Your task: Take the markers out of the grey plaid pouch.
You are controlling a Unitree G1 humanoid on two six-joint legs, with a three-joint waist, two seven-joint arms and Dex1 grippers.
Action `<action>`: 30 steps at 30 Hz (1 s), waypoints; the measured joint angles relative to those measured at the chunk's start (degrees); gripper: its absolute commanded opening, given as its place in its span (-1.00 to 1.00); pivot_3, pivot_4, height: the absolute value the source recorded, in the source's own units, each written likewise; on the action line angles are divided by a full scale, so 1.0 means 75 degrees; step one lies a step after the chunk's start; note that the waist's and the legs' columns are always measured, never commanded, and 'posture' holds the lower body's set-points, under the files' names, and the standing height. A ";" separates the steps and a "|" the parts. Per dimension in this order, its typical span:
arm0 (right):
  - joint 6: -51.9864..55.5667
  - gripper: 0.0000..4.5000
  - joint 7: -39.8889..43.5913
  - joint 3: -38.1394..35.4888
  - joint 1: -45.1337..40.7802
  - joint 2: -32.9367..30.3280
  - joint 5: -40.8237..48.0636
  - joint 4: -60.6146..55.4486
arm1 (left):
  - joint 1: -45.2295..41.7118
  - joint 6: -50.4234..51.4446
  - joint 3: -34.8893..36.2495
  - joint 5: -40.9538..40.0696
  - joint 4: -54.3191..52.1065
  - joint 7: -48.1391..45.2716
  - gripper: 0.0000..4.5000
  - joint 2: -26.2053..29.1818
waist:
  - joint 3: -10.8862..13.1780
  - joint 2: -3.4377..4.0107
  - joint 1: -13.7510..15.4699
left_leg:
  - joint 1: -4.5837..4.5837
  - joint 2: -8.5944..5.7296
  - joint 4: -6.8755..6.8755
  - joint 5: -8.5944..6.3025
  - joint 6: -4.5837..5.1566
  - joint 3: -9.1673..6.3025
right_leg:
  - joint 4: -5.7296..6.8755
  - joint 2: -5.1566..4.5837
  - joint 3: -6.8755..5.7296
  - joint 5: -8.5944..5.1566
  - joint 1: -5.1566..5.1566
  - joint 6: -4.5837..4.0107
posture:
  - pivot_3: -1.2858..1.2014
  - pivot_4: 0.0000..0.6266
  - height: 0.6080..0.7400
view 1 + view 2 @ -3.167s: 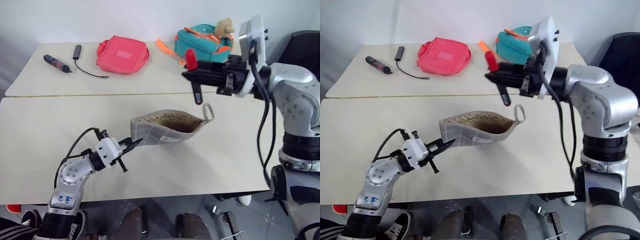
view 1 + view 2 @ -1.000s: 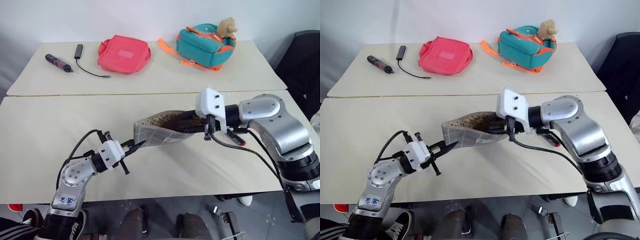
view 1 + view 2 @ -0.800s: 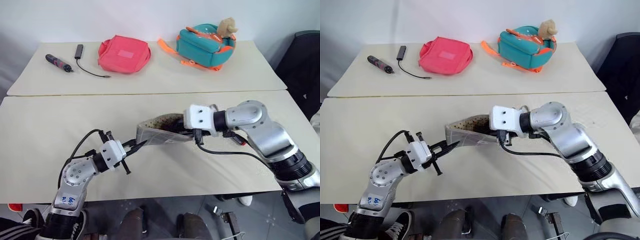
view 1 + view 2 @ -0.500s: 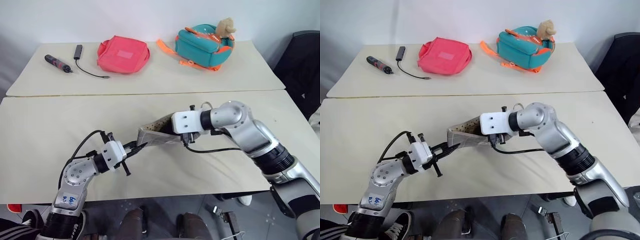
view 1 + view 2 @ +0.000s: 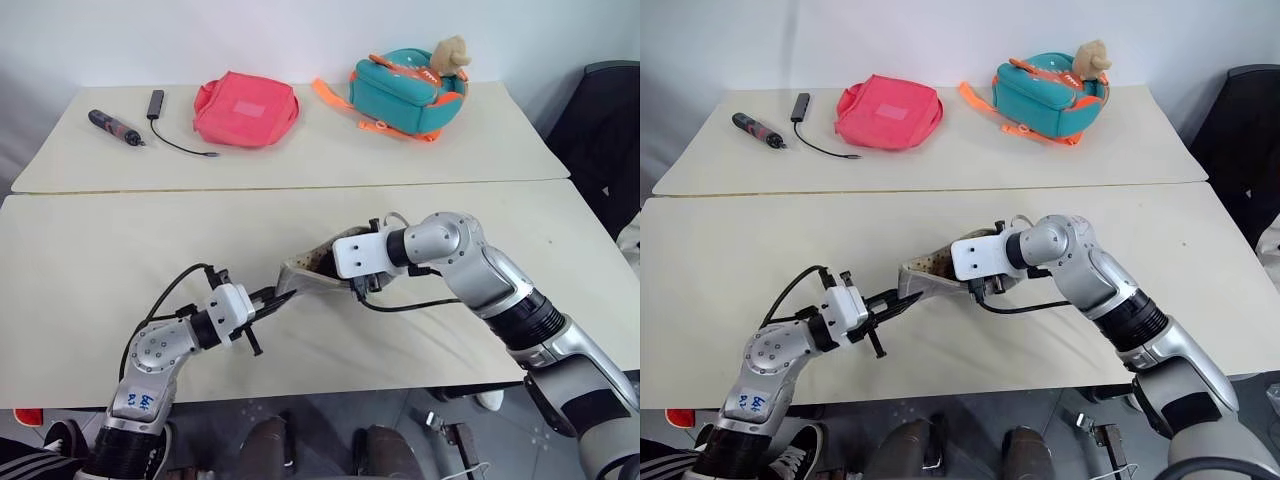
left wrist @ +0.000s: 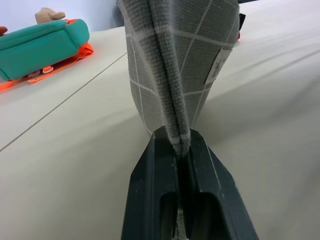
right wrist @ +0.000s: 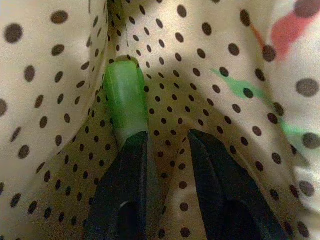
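Observation:
The grey plaid pouch (image 5: pixel 303 279) hangs just above the table, pinched at one corner by my left gripper (image 5: pixel 272 299), which is shut on its seam (image 6: pixel 175 120). My right gripper (image 7: pixel 167 137) is pushed into the pouch's mouth, and its white wrist block (image 5: pixel 355 255) sits at the opening. Inside, its fingers stand apart against the dotted tan lining. A green marker (image 7: pixel 122 97) lies along one finger (image 7: pixel 127 175), cap pointing deeper in, and it is not clamped. A red marker's end (image 6: pixel 239 34) shows on the table just past the pouch.
On the far table lie a pink-red pouch (image 5: pixel 245 108), a teal-orange backpack (image 5: pixel 410 85) with a plush toy, and a dark tool (image 5: pixel 115 127) with a cable. A seam (image 5: pixel 150 190) joins the two tables. The near table's front edge runs just below my left arm.
The right gripper, which held the red marker high earlier, has pushed deeper into the pouch's mouth. The pouch has crumpled and sunk a little. My left gripper keeps its hold.

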 measured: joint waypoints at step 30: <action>0.0316 -0.99 0.0207 -0.0382 0.0324 0.0674 0.0129 0.0204 | 0.0086 0.0022 -0.0057 0.0048 -0.0047 0.0055 -1.00 -0.0011 | -0.0001 -0.0003 -0.0140 | 0.0002 -0.0003 -0.0001 -0.0002 -0.0001 -0.0007 | 0.0001 -0.0001 -0.0003 0.0000 0.0006 0.0000 | 0.03 -0.52 1.00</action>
